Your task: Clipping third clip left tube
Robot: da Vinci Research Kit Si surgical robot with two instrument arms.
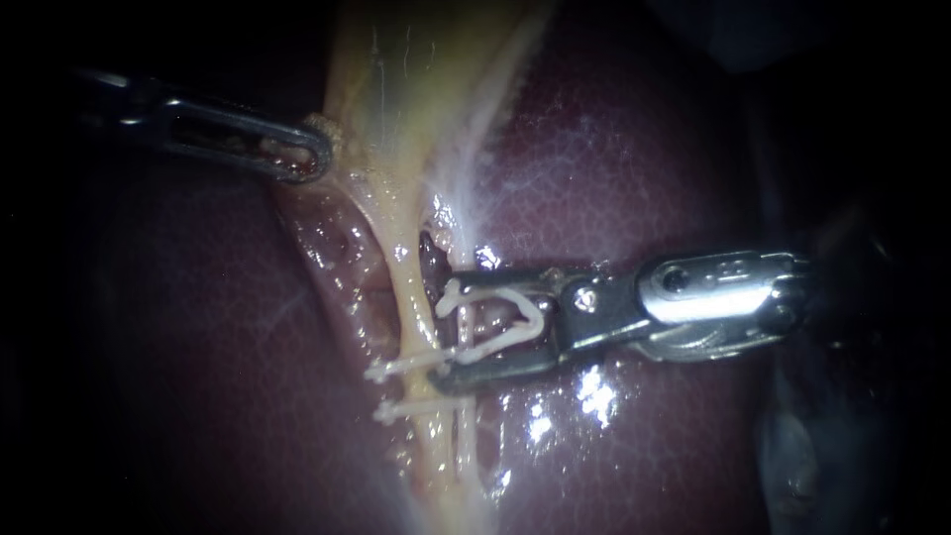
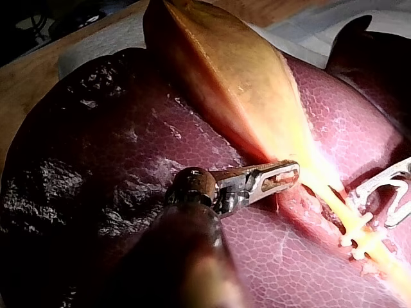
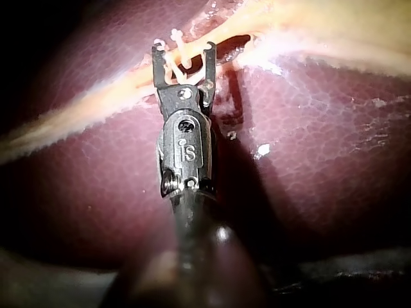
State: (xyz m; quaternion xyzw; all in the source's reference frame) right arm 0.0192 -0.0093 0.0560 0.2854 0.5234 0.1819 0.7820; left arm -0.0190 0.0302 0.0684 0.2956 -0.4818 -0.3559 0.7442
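Note:
A yellowish tube (image 1: pixel 414 307) runs down from the gallbladder (image 1: pixel 416 69) across the liver (image 1: pixel 614 168). Two white clips (image 1: pixel 401 367) (image 1: pixel 396 408) sit across it, one just below the other. My right instrument (image 1: pixel 444 335) comes in from the right. Its jaws stand wide apart with an open white clip (image 1: pixel 515 322) held between them. The tips are at the tube's right side, just above the upper clip. In the right wrist view the jaws (image 3: pixel 183 46) both overlap the tube (image 3: pixel 128 90) from the same side. My left instrument (image 1: pixel 312 159) is shut on tissue at the gallbladder's left edge.
Dark red liver (image 2: pixel 128 160) surrounds the tube on both sides. A thin pale strand (image 1: pixel 466 426) runs beside the tube on its right. In the left wrist view a wooden board (image 2: pixel 26 83) and white cloth (image 2: pixel 308 32) lie beyond the organ.

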